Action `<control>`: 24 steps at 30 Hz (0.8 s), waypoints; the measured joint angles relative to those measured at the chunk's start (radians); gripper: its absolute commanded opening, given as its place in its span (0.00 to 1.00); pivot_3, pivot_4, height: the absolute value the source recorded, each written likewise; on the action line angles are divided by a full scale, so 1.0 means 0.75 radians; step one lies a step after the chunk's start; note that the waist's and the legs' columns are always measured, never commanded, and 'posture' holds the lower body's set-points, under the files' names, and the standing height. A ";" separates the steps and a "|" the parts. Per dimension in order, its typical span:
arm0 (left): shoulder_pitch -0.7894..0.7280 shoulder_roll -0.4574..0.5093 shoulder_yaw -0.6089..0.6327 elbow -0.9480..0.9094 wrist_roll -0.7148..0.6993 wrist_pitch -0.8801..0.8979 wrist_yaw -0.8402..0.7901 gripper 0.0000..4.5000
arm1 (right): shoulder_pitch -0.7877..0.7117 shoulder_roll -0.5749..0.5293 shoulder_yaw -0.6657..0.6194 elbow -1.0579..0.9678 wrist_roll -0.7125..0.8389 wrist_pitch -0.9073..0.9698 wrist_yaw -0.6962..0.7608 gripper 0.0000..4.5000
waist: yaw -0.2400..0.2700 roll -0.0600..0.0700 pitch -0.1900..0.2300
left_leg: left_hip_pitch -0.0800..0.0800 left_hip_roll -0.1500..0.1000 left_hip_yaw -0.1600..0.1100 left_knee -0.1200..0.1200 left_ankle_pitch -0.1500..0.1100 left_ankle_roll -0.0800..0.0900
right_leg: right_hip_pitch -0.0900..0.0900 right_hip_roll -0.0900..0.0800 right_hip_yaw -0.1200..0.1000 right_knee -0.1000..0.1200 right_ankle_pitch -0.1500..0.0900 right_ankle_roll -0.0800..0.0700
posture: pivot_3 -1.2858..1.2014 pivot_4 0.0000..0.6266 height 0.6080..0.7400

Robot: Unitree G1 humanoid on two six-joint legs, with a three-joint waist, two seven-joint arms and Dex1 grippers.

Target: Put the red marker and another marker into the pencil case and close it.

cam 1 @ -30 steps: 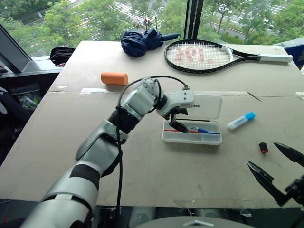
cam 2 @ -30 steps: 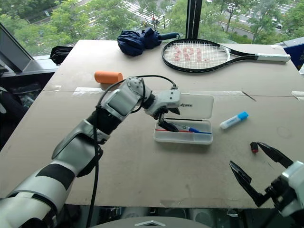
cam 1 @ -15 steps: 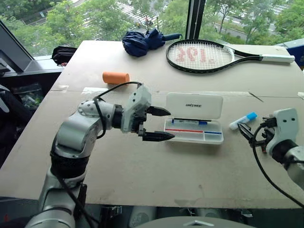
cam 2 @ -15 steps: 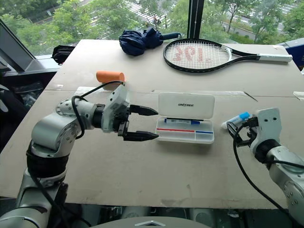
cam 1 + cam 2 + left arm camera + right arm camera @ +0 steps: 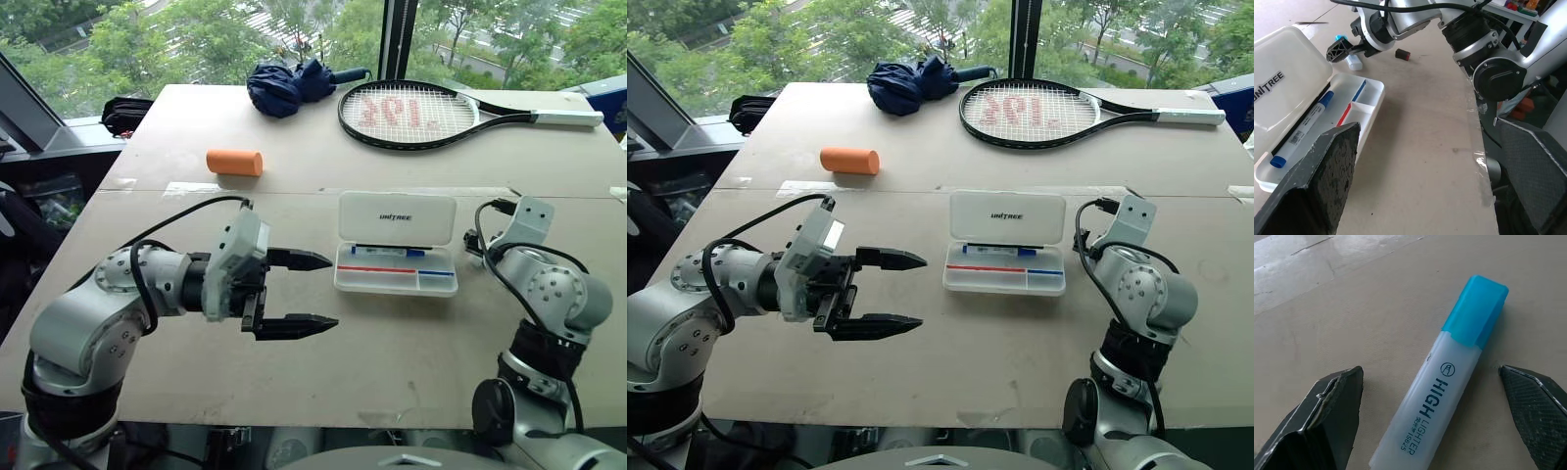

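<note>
Case: pencil case [image 5: 396,243] open, holding a blue marker [image 5: 389,252] and a red one.
Remaining: lid unclosed.
Fingers: left gripper [image 5: 315,291] wide, empty; right gripper [image 5: 1435,426] wide, straddling highlighter [image 5: 1447,382].

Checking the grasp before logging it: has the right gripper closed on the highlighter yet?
No: the right gripper's fingers stand apart on either side of the highlighter, which lies on the table.

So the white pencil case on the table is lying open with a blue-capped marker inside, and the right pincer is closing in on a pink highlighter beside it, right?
Almost. The pencil case does lie open with a blue-capped marker inside, but the highlighter between the right pincer's open fingers has a blue cap, not pink. The right wrist view shows it clearly.
</note>
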 measured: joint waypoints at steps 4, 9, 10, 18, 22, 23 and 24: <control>0.023 0.015 0.000 -0.003 -0.018 -0.028 0.038 1.00 | 0.006 0.052 0.013 -0.031 -0.052 0.006 0.006 0.40 | 0.001 -0.001 -0.001 | 0.000 0.000 -0.001 0.000 0.000 0.000 | 0.001 0.000 -0.001 -0.001 0.000 0.000 | 0.52 0.24 0.94; 0.081 0.021 0.003 -0.004 -0.055 -0.075 0.067 1.00 | 0.034 0.000 0.028 -0.070 -0.079 0.059 0.097 0.15 | 0.005 -0.001 -0.001 | 0.000 0.000 -0.002 0.000 0.000 0.000 | 0.001 0.000 -0.002 -0.002 0.000 0.000 | 0.52 0.24 0.94; 0.090 0.022 0.005 -0.004 -0.064 -0.087 0.070 1.00 | 0.051 -0.050 0.047 -0.083 -0.080 0.088 0.141 0.15 | 0.008 -0.001 -0.001 | 0.000 0.000 -0.002 0.000 0.000 0.000 | 0.002 -0.001 -0.002 -0.003 0.000 0.000 | 0.52 0.24 0.94; 0.199 -0.008 0.033 0.004 -0.070 -0.232 0.091 1.00 | 0.298 -0.844 0.213 -0.274 0.153 0.168 0.804 0.15 | -0.001 0.010 0.006 | -0.003 -0.001 0.001 -0.002 -0.001 0.002 | 0.002 -0.003 0.000 -0.011 0.000 0.001 | 0.52 0.24 0.94; 0.282 0.065 0.097 0.016 -0.133 -0.260 -0.017 1.00 | 0.419 -1.332 0.364 -0.460 0.296 -0.312 1.510 0.15 | -0.041 0.011 0.007 | 0.003 0.005 0.002 -0.007 -0.002 0.003 | 0.003 0.006 0.002 -0.012 0.000 0.000 | 0.52 0.24 0.94; 0.305 0.080 0.119 0.027 -0.137 -0.271 -0.043 1.00 | 0.423 -1.397 0.413 -0.479 0.296 -0.449 1.660 0.15 | -0.043 0.009 0.007 | 0.004 0.007 0.002 -0.007 -0.002 0.003 | 0.003 0.008 0.002 -0.012 0.000 -0.001 | 0.52 0.24 0.94; 0.337 0.089 0.138 0.031 -0.140 -0.287 -0.068 1.00 | 0.408 -1.425 0.472 -0.471 0.281 -0.552 1.755 0.15 | -0.045 0.007 0.007 | 0.004 0.009 0.002 -0.007 -0.002 0.003 | 0.003 0.011 0.002 -0.012 0.000 -0.001 | 0.52 0.24 0.94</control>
